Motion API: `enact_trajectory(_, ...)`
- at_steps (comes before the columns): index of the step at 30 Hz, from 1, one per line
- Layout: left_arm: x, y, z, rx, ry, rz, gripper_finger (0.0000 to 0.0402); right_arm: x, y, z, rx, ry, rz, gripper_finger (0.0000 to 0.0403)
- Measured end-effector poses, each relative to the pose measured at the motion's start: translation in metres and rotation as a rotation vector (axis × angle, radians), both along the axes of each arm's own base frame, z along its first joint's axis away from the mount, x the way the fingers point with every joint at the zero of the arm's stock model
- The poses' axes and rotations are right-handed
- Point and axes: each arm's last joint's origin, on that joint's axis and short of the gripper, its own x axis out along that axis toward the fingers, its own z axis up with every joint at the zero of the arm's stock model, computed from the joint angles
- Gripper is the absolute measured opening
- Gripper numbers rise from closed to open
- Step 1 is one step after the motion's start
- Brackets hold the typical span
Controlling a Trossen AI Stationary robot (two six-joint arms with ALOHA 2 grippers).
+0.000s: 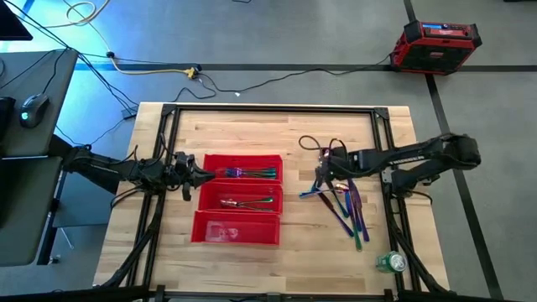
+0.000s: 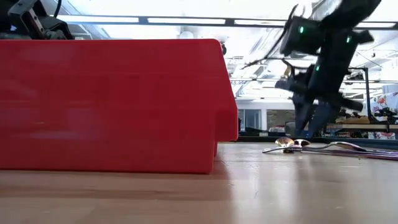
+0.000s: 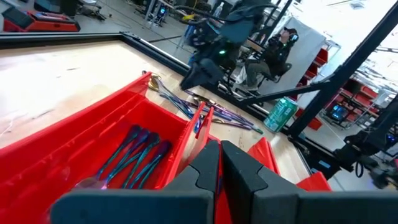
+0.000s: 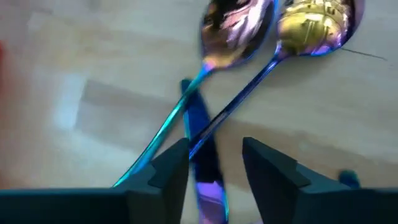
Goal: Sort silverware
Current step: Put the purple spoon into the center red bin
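Observation:
The red three-compartment tray (image 1: pixel 239 210) sits mid-table. Iridescent forks (image 1: pixel 252 173) lie in its far compartment, and they also show in the left wrist view (image 3: pixel 134 155). More pieces (image 1: pixel 247 202) lie in the middle compartment. Several loose silverware pieces (image 1: pixel 344 205) lie in a pile to the right of the tray. My right gripper (image 4: pixel 214 162) is open just above this pile. Its fingers stand on either side of a blue handle (image 4: pixel 202 140) and a crossing spoon handle, below two spoon bowls (image 4: pixel 239 25). My left gripper (image 3: pixel 221 171) is shut and empty over the tray's left end.
A green can (image 1: pixel 390 262) stands near the table's front right corner. Black frame rails (image 1: pixel 273 109) run along the table's edges. The tray's wall (image 2: pixel 112 106) fills the left of the low view. A person sits beyond the table (image 3: pixel 280 46).

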Motion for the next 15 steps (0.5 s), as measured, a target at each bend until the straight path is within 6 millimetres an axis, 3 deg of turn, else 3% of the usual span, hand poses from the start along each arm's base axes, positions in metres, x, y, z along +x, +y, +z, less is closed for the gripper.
enact_trajectory(6, 0.0, -0.001, 0.0, 0.0, -0.001, -0.002, 0.0, -0.004, -0.016, -0.013, -0.015, 0.018, -0.082, 0.0169)
enact_trajectory(15, 0.0, -0.001, 0.0, 0.0, -0.002, 0.005, 0.0, 0.0, -0.035, -0.028, -0.029, 0.055, -0.114, 0.0116)
